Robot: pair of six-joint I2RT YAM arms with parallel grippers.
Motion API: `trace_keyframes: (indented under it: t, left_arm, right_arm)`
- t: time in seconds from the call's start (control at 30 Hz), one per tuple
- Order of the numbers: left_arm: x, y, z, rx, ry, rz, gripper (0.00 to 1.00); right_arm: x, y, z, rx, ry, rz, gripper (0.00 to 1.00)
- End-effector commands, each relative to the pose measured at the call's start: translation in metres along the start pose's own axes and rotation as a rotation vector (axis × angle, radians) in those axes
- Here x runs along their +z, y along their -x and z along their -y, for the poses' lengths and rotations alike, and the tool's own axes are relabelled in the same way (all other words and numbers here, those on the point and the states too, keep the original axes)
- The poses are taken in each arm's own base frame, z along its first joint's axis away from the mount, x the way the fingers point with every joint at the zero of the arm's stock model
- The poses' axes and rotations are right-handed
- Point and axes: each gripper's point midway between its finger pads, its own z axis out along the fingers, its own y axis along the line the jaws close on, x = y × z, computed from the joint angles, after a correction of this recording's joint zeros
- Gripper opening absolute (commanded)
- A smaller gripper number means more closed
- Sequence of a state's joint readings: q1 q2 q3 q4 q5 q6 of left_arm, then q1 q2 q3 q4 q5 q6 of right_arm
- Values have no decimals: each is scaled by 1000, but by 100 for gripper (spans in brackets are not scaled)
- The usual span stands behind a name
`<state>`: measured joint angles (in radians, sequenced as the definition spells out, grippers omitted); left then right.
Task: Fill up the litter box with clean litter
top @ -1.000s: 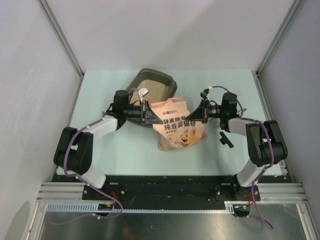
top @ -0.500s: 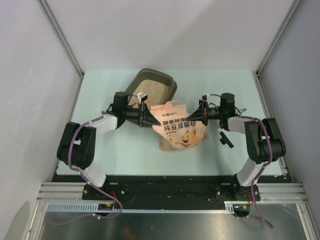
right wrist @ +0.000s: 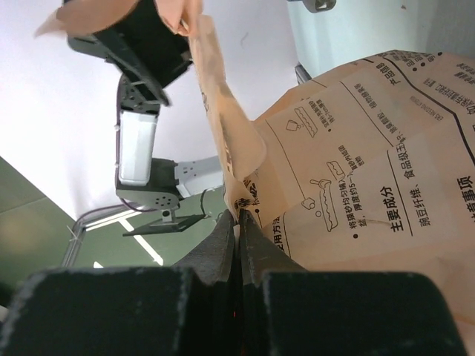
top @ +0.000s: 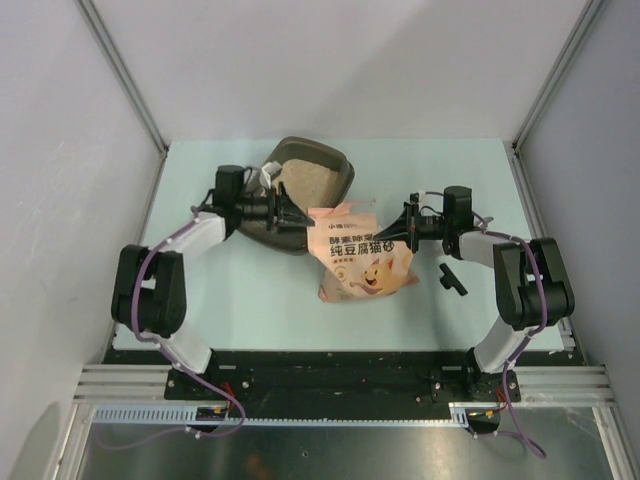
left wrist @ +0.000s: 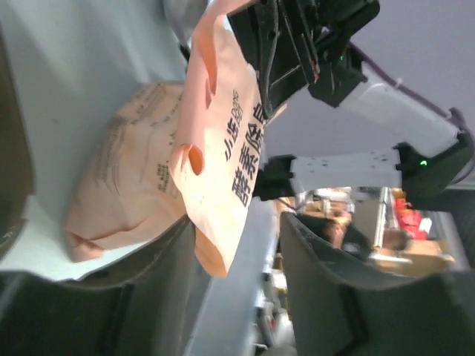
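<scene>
The litter box [top: 272, 236] sits far-centre on the pale table [top: 250, 300], slightly left of the middle, w/ clean litter [top: 312, 180] lying as a beige grainy mass inside it, mostly toward the far-right end. The left gripper [top: 292, 213] hangs over the box's near-right rim, just left of the salmon-pink cat-litter bag [top: 365, 262]. In the left wrist view its fingers stand wide apart, and the bag's top flap shows between them w/o either finger pressing on it, so it grips nothing. The right gripper [top: 402, 234] is at the bag's upper right corner. The right wrist view shows its fingers [right wrist: 223, 245] pinched tight together on the thin top edge of the bag, w/ no gap visible. The bag lies near-right of the box, printed face up (cartoon cat and Chinese characters readable from above), w/ its top edge toward the box and lifted on the right side. Whether the bag's mouth is open can't be told. A small black part [top: 452, 277] lies on the table right of the bag, near the right arm and apart from both.
</scene>
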<state>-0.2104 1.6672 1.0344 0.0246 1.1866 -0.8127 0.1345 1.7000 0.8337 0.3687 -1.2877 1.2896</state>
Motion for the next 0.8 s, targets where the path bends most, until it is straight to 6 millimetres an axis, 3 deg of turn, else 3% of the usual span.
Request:
trace_keyframes:
  t: [0.0,0.03,0.1,0.13,0.23,0.33,0.37,0.47,0.63,0.77]
  left_arm:
    - [-27,30,38,499,121,126,57]
    - [-33,31,49,554,150,137,61]
    - [-43,46,51,707,253,193,66]
    - [-48,50,66,784,265,216,73]
    - [-46,56,89,1036,317,223,79]
    - [-17,37,109,1306,294,140,84]
    - [3,21,115,1474,258,74,86]
    - [36,-10,104,1725,230,-66,89]
    - [75,-30,66,1742,230,-221,92]
    - [88,-38,46,1711,233,-281,92]
  right_arm:
    - [-4,-8,-35,-95,55,-70,0]
    - [-4,-7,-35,-105,58,-71,0]
    - [-4,-9,-37,-116,60,-73,0]
    - [-5,-8,-37,-116,60,-72,0]
    - [-6,-9,-39,-125,64,-71,0]
    - [-6,-9,-41,-137,72,-75,0]
    - [-6,-9,-43,-155,77,-77,0]
    - [-8,-7,-44,-147,79,-71,0]
    - [-9,-12,-43,-162,71,-73,0]
    - [-8,-16,-38,-158,58,-82,0]
